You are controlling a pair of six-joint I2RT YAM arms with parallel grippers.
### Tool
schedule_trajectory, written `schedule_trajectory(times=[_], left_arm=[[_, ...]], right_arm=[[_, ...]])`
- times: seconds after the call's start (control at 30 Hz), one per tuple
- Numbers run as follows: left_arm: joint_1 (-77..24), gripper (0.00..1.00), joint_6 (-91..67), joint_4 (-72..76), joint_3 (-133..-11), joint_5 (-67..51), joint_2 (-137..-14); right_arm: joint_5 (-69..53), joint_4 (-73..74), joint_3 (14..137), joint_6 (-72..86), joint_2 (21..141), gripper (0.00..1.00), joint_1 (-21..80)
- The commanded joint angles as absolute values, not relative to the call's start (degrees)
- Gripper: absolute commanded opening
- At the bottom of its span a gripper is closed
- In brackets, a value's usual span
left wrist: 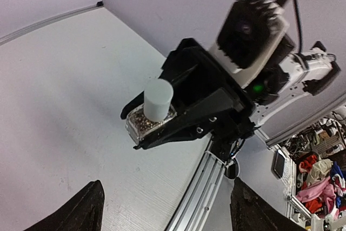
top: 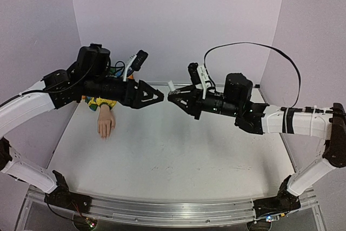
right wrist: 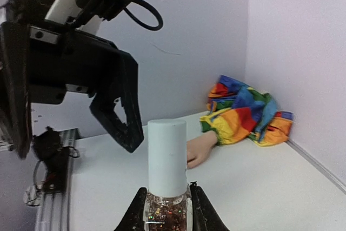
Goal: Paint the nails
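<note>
The pale mannequin hand (top: 106,124) lies palm down at the far left of the table, its rainbow sleeve (top: 101,103) partly under my left arm. Its nails are too small to make out. It also shows in the right wrist view (right wrist: 200,147) with the sleeve (right wrist: 246,114) against the wall. My right gripper (top: 172,97) is shut on a glitter polish bottle (right wrist: 165,212) with a white cap (right wrist: 166,155), held in the air mid-table. My left gripper (top: 158,97) is open and empty, its fingers spread, facing the cap from just short of it. The bottle also shows in the left wrist view (left wrist: 154,109).
White table with an aluminium rail (top: 162,209) along the near edge. Lilac walls close in the back and both sides. A black cable (top: 254,47) loops above the right arm. Clutter lies beyond the table's edge in the left wrist view (left wrist: 319,177).
</note>
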State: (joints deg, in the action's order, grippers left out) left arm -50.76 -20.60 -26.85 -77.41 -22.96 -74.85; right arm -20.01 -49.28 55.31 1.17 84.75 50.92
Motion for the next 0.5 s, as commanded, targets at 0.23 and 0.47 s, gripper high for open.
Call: schedule_trajectory(times=[0.23,0.47], left_arm=[[-51.0,0.68,-20.04,-9.15,-75.74,-37.16,-73.2],[-52.12,0.66,-17.89,-9.05,-75.34,-40.17,-73.61]], right_arm=[[-55.85,-58.98,60.31,16.65,87.21,0.0,49.19],[-54.13,-63.45,60.25,20.02,87.95,0.0,48.61]])
